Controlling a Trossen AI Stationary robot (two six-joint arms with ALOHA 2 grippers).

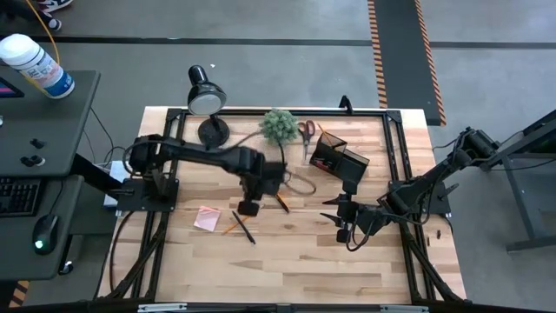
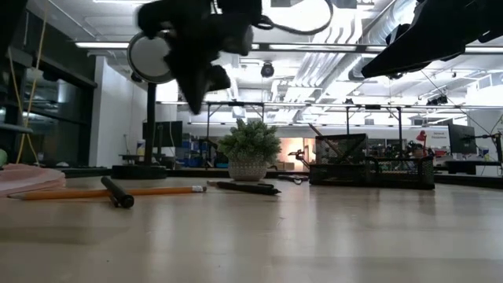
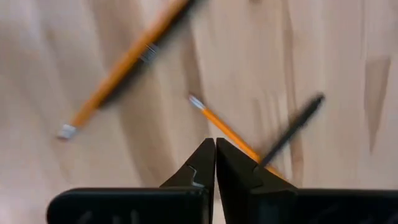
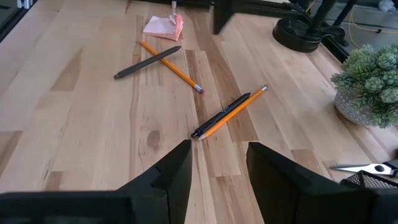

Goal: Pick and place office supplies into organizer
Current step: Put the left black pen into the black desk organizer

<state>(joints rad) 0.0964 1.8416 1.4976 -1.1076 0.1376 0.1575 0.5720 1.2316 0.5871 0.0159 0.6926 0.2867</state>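
left end effector (image 1: 248,207) above pencils (image 1: 234,224) | organizer (image 1: 340,160) beside plant (image 1: 279,125)

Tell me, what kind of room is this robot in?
Probably a robotics lab or workshop: a wooden table on a concrete floor with striped safety tape, a computer desk beside it, and exposed ceiling pipes above.

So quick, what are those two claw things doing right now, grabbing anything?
Left gripper: shut, holding nothing, above the light wooden table.
Right gripper: open, empty, over the table.
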